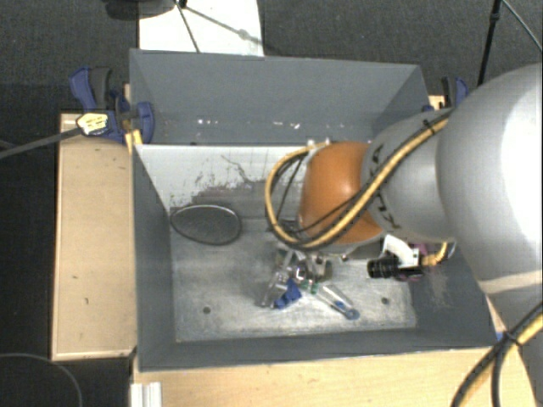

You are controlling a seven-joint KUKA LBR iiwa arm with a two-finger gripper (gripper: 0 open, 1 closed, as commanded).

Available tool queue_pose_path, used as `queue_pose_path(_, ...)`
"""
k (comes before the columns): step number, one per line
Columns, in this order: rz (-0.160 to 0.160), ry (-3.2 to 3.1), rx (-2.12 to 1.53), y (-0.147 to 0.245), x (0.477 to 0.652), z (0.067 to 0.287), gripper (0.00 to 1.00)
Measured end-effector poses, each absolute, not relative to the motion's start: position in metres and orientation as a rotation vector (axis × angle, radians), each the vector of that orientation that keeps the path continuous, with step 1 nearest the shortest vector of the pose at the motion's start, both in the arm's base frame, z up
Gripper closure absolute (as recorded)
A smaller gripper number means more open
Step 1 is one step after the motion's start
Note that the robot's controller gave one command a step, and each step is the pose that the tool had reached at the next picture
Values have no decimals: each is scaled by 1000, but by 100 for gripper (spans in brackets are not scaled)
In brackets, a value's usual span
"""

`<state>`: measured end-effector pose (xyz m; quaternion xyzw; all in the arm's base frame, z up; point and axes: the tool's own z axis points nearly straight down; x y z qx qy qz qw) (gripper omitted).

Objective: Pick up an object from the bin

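My gripper (289, 278) is low over the bin floor, right of the middle, below the orange wrist cover. A small blue thing (289, 296) lies directly under its tip, partly hidden by it. Just to the right, a slim blue and green pen-like thing (337, 302) lies slanted on the floor. Whether anything is held cannot be made out.
A dark grey oval disc (205, 224) lies at the left against the back wall. A black and white camera at the right is mounted on the arm. The arm and its cables cover the bin's right rear.
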<state>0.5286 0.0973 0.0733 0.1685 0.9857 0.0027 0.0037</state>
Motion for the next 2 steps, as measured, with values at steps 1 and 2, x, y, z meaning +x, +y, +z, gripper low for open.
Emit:
queue_pose_path(1, 5, 3111, 326, 53, 483, 73, 0)
queue_pose_path(2, 6, 3109, 336, 54, 484, 74, 100)
